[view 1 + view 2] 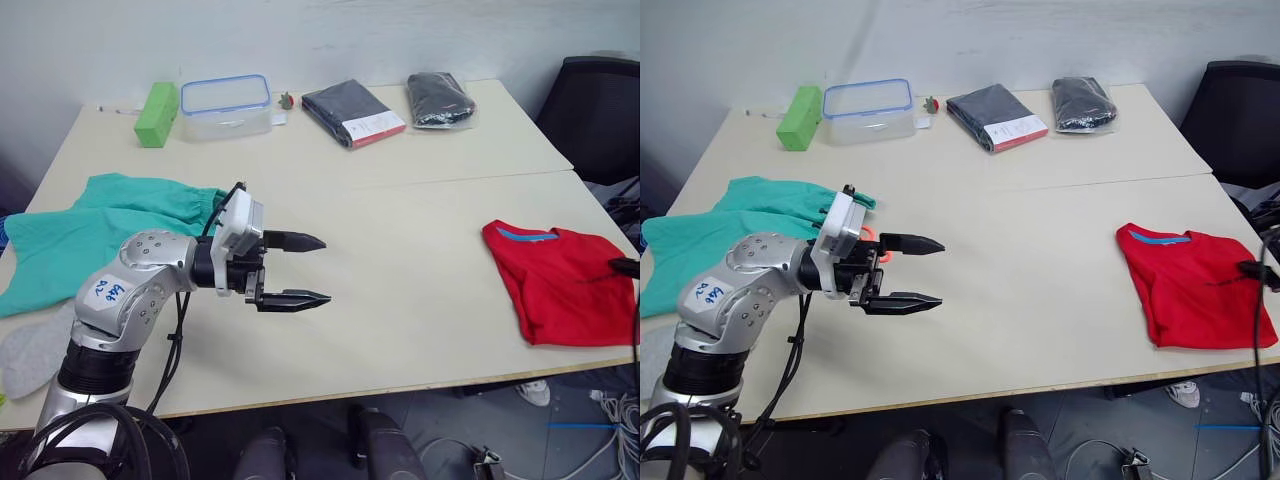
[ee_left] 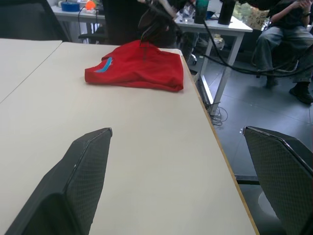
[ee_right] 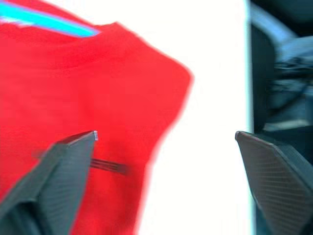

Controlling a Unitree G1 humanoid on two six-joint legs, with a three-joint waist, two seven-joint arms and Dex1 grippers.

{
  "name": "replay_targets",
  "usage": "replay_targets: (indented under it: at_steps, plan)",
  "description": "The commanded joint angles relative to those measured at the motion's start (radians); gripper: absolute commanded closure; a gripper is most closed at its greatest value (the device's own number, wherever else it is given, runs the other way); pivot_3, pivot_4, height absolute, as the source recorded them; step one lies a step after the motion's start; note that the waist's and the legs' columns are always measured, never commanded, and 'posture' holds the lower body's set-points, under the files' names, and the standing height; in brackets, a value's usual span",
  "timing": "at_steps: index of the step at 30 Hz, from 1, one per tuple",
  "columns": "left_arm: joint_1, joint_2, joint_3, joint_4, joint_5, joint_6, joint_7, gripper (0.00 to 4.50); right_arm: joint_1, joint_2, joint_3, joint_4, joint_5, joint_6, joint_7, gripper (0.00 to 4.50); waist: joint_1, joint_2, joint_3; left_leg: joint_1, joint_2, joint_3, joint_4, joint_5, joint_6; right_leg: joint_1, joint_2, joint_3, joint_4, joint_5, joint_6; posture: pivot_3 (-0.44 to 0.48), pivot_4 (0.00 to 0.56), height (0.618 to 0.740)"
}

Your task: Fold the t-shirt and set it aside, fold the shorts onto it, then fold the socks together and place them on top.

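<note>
Left pincer [image 1: 305, 270]: fingers spread wide, nothing between them, hovering over bare worktop [image 1: 400, 300] just beside the shorts [image 1: 95, 225]. Right pincer [image 3: 166, 142]: fingers likewise spread wide and empty, poised above the t-shirt [image 1: 560, 280]. T-shirt: red, already folded into a compact rectangle, lying at the right front edge of the worktop, blue neck strip uppermost. Shorts: teal, spread loosely at the left edge, unfolded. Socks [image 1: 30, 350]: grey, at the left front corner, near the shorts. Step in hand, by judgement: folding the shorts. Recommended handling: turn the left pincer back toward the waistband, pinch a single layer near an edge, fold flat, carry across onto the t-shirt without dragging the socks off.
</note>
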Motion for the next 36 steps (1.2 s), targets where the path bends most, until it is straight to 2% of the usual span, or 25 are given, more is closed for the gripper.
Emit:
replay_targets:
  at_steps: [1,6,8,9,11,13,15,19,22,25,30,33,36]
  plan:
    - [0.012,0.020,0.025,-0.029,0.013,-0.022,0.018,0.00,-0.058,-0.034,-0.089,-0.038,0.061,0.008,0.016,0.01,-0.004,0.000,0.000,0.000,0.000,0.000,0.000,0.000,0.000,0.000,0.000,0.000,0.000,0.000,0.000,0.000,0.150,0.740]
    - [0.035,0.034,0.037,-0.005,0.083,-0.064,0.078,0.00,-0.091,0.036,-0.146,-0.181,0.153,0.090,0.193,0.01,-0.028,0.000,0.000,0.002,0.001,0.002,0.000,0.000,0.000,0.002,0.001,0.000,0.000,0.001,0.002,0.000,0.150,0.740]
    - [0.074,0.028,0.093,0.015,0.149,-0.075,0.205,0.00,-0.003,0.148,-0.188,-0.570,0.353,0.324,0.251,0.01,-0.033,-0.001,0.001,0.002,0.002,0.001,-0.001,0.000,-0.001,0.002,0.001,0.000,0.000,0.001,0.002,0.000,0.150,0.740]
    - [0.119,0.040,0.119,0.013,0.206,-0.089,0.269,0.00,0.054,0.228,-0.192,-0.849,0.512,0.461,0.243,0.01,-0.038,-0.001,0.001,0.002,0.003,0.002,-0.001,-0.001,-0.002,0.003,-0.001,0.001,0.002,0.001,0.002,0.000,0.150,0.740]
    - [0.184,0.062,0.148,0.002,0.278,-0.100,0.343,0.00,0.138,0.321,-0.193,-1.194,0.691,0.610,0.218,0.01,-0.048,0.000,0.001,0.003,0.007,0.001,-0.002,-0.001,-0.006,0.004,-0.001,0.002,0.006,0.000,0.000,0.000,0.150,0.740]
    - [0.237,0.100,0.159,0.009,0.354,-0.121,0.388,0.00,0.209,0.367,-0.185,-1.401,0.777,0.668,0.205,0.01,-0.032,0.000,0.001,0.001,0.009,-0.006,-0.002,0.002,-0.011,-0.003,0.000,-0.001,0.015,-0.002,-0.004,0.000,0.150,0.740]
    - [0.279,0.142,0.161,0.038,0.429,-0.153,0.425,0.00,0.238,0.409,-0.171,-1.530,0.845,0.713,0.166,0.01,0.001,0.000,0.001,-0.007,0.009,-0.007,-0.002,0.003,-0.014,-0.014,0.000,-0.004,0.021,-0.005,-0.009,0.000,0.150,0.740]
    - [0.308,0.170,0.165,0.089,0.498,-0.173,0.471,0.00,0.260,0.460,-0.131,-1.648,0.901,0.733,0.127,0.01,0.034,-0.002,0.001,-0.013,0.006,-0.011,0.000,0.002,-0.010,-0.016,-0.005,-0.014,0.014,-0.007,-0.013,0.000,0.150,0.740]
    - [0.278,0.160,0.125,0.129,0.537,-0.179,0.483,0.00,0.283,0.474,-0.095,-1.691,0.900,0.722,0.123,0.01,0.036,-0.005,-0.001,-0.014,0.000,-0.012,0.000,0.000,0.001,-0.014,-0.014,-0.020,0.011,-0.006,-0.011,0.000,0.150,0.740]
    - [0.236,0.145,0.066,0.199,0.584,-0.203,0.480,0.00,0.306,0.474,-0.065,-1.721,0.896,0.702,0.140,0.01,0.032,-0.005,-0.001,-0.015,-0.004,-0.012,0.000,0.001,0.002,-0.014,-0.021,-0.025,0.012,-0.005,-0.010,0.000,0.150,0.740]
    - [0.158,0.119,0.000,0.323,0.637,-0.275,0.469,0.00,0.306,0.485,-0.041,-1.726,0.884,0.682,0.118,0.01,0.031,-0.006,-0.001,-0.016,-0.004,-0.012,0.000,0.001,0.002,-0.014,-0.022,-0.031,0.013,-0.005,-0.008,0.000,0.150,0.740]
    - [0.135,0.106,-0.015,0.361,0.634,-0.290,0.438,0.57,0.308,0.490,-0.030,-1.731,0.879,0.675,0.100,0.00,0.030,-0.006,-0.001,-0.016,-0.004,-0.012,0.000,0.001,0.001,-0.014,-0.021,-0.031,0.014,-0.004,-0.008,0.000,0.150,0.740]
    - [0.119,0.101,-0.016,0.378,0.632,-0.296,0.416,1.47,0.320,0.492,-0.026,-1.747,0.874,0.670,0.080,0.00,0.030,-0.006,-0.001,-0.015,-0.003,-0.011,0.000,0.002,0.001,-0.014,-0.021,-0.031,0.015,-0.004,-0.008,0.000,0.150,0.740]
